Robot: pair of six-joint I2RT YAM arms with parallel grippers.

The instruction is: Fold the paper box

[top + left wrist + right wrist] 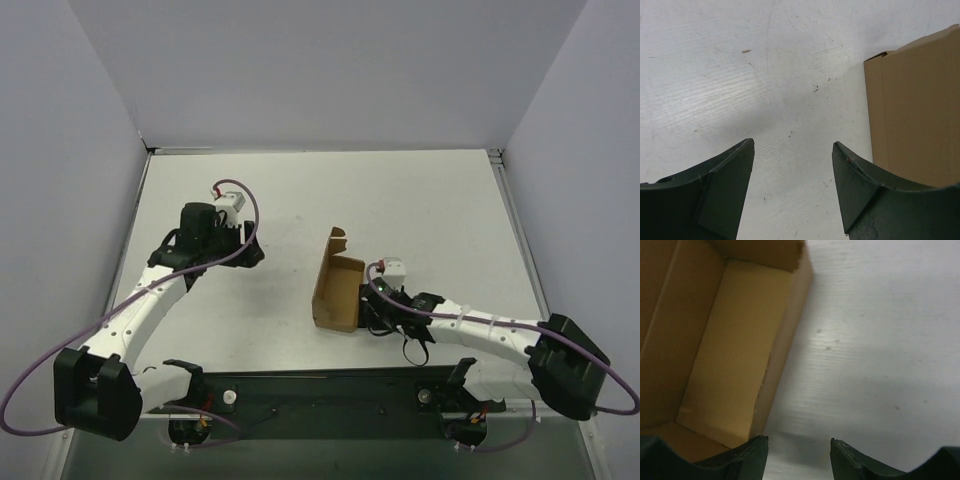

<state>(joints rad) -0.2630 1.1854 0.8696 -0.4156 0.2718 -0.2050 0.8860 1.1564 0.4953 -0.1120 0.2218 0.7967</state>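
Paper box point(335, 290): one piece, plain brown cardboard, partly formed, is sitting on the white table point(300, 190) just beside the right gripper point(798, 440).

Right gripper: the jaws are standing apart and holding nothing, and only bare table is showing between the fingertips. The finger point(752, 455) at the left of the wrist view is lying against the near corner of the box's side wall. Whether it is touching cannot be told. Outward from that finger the box is opening upward as a shallow tray, with floor, long side wall and far end wall all showing. In the overhead view a taller panel with a notched tab at its far end is standing up along the side of the box away from this gripper.

Left gripper point(793, 145): the jaws are standing wide apart, gripping nothing, and hovering over bare table. The box is lying ahead of it, off to the side of the finger at the right of its wrist view, near but apart. A flat, creased outer panel is facing this gripper.

The two grippers are sitting on opposite sides of the box.
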